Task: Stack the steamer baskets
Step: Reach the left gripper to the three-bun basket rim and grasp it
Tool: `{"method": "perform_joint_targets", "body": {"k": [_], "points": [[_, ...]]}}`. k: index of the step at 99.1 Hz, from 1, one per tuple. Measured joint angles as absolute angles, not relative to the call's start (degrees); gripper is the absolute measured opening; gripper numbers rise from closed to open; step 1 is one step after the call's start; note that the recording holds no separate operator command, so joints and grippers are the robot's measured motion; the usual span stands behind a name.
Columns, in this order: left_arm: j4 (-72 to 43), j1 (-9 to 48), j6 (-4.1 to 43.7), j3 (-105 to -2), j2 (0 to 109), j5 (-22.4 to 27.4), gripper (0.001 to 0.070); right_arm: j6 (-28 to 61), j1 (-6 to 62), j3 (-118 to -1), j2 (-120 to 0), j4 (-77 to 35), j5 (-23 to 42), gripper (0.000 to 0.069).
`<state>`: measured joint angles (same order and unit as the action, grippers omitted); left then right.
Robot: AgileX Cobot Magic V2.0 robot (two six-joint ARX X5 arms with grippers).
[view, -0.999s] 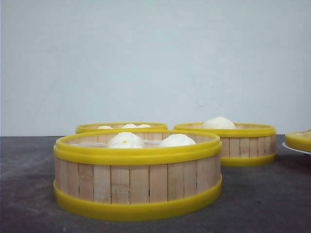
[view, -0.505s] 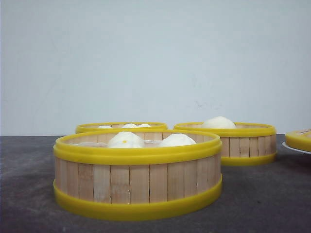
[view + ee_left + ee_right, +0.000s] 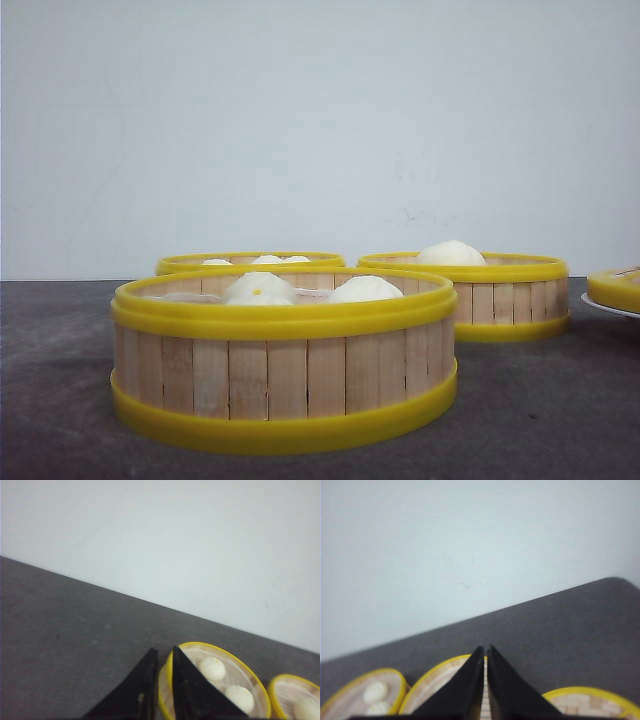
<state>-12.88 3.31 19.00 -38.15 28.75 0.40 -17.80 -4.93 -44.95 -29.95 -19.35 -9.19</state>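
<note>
Three steamer baskets stand apart on the dark table, each holding white buns. The nearest basket (image 3: 285, 360) is in the middle, a second basket (image 3: 250, 262) sits behind it on the left, and a third basket (image 3: 480, 295) is at the back right. Neither arm shows in the front view. In the left wrist view my left gripper (image 3: 163, 650) hangs above the table beside a basket (image 3: 220, 680) with two buns, its black fingers a narrow slit apart and empty. My right gripper (image 3: 485, 649) is shut and empty over a basket (image 3: 445, 685).
A flat yellow-rimmed lid (image 3: 615, 288) lies on a white plate (image 3: 600, 305) at the right edge. Dark table (image 3: 560, 400) runs back to a pale wall. Another basket (image 3: 297, 700) and a bun-filled basket (image 3: 365, 695) show in the wrist views, and the lid (image 3: 592, 702) too.
</note>
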Motion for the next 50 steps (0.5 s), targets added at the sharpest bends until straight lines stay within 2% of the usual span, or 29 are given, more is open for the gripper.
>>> {"method": "perform_joint_targets", "body": {"k": [6,10,14,22,28,36,50], "points": [[-14.8,3.6,18.6,-41.6,31.8,0.7,0.0031,-16.0,-4.9,-47.7,-32.1,-22.2,-10.1,0.002],[-14.9,3.7,18.4,-42.9,33.5,0.9,0.0049,-15.1,-4.8,-48.7,-33.2,-23.3,-11.0,0.0067],[-14.7,3.9,18.0,-43.5,34.7,0.9,0.0089,-14.6,-4.5,-49.0,-33.9,-23.7,-11.9,0.0157],[-14.5,4.2,17.1,-43.5,36.5,1.2,0.0213,-14.1,-3.7,-49.0,-34.9,-24.4,-12.3,0.0391],[-14.2,4.7,15.8,-43.5,37.9,1.5,0.0279,-13.9,-3.2,-49.0,-35.3,-24.7,-12.3,0.0492],[-13.5,5.4,14.2,-43.5,39.7,1.5,0.03,-13.7,-2.5,-49.0,-35.5,-24.6,-12.3,0.0537],[-11.6,7.3,11.7,-43.9,46.1,1.5,0.03,-13.7,-1.6,-49.0,-36.7,-23.3,-12.3,0.0553]]}}
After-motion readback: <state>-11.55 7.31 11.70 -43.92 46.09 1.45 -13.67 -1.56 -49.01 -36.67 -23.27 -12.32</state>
